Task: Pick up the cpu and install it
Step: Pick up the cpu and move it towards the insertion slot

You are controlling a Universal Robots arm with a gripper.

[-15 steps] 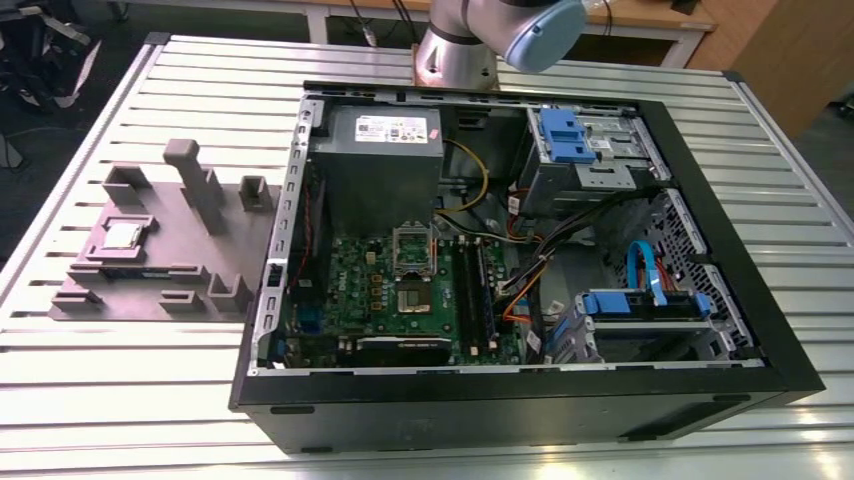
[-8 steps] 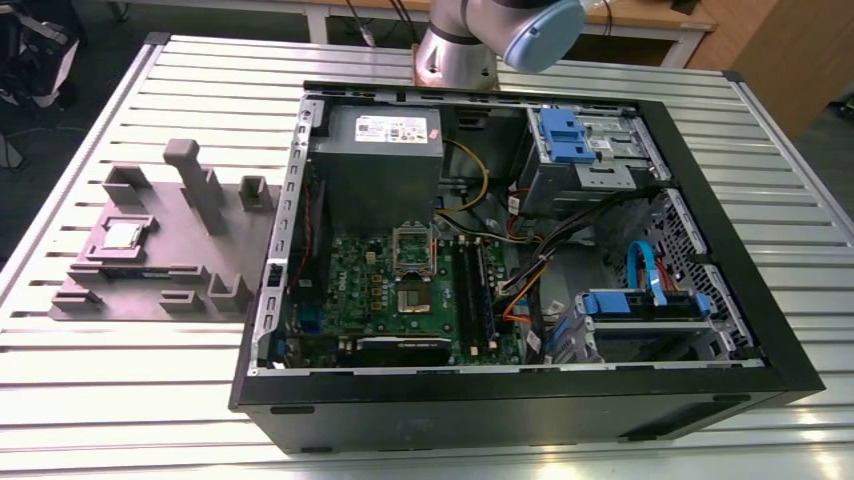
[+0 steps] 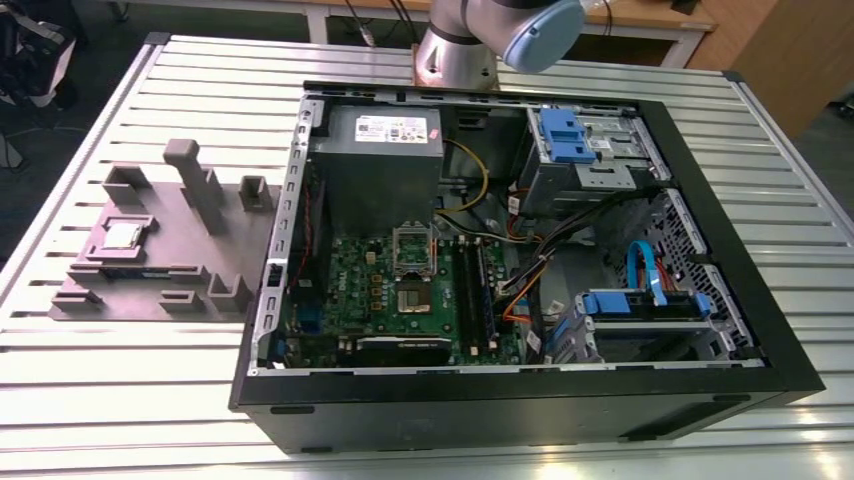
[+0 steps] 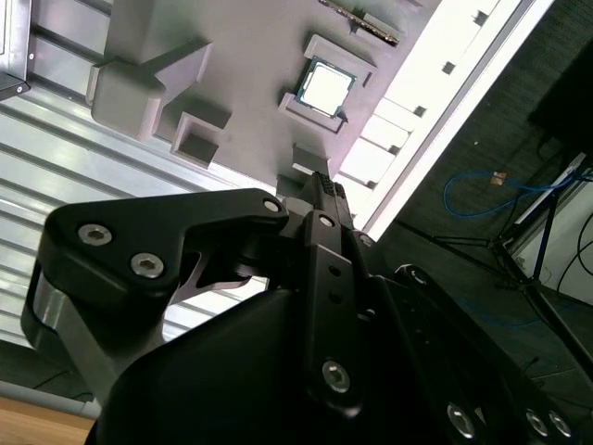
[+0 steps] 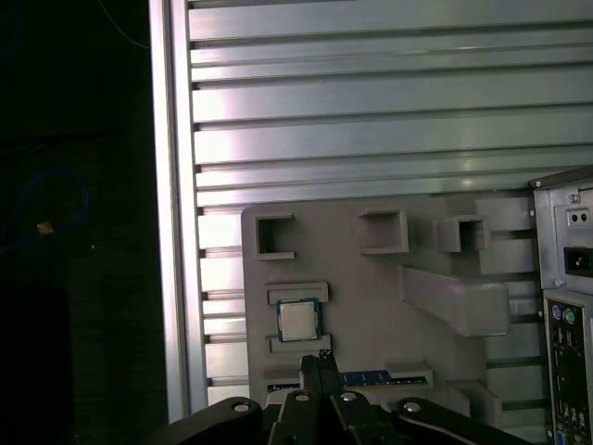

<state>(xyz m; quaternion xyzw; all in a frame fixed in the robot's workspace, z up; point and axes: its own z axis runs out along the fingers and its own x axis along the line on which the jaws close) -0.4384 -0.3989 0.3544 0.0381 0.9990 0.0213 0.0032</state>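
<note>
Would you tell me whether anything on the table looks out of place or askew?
Nothing stands out: the small square silver-topped cpu lies flat and straight in its seat on the grey-purple plastic fixture.

A table (image 3: 400, 60) topped with ribbed, silver-grey metal slats carries everything in the scene. A grey-purple plastic block fixture (image 3: 160, 275) with raised posts and recesses lies flat on it toward the exterior view's left. Just beside the fixture, on the exterior view's right, a black computer case (image 3: 534, 405) lies on its side with the open side up, taking up most of the tabletop.
</note>
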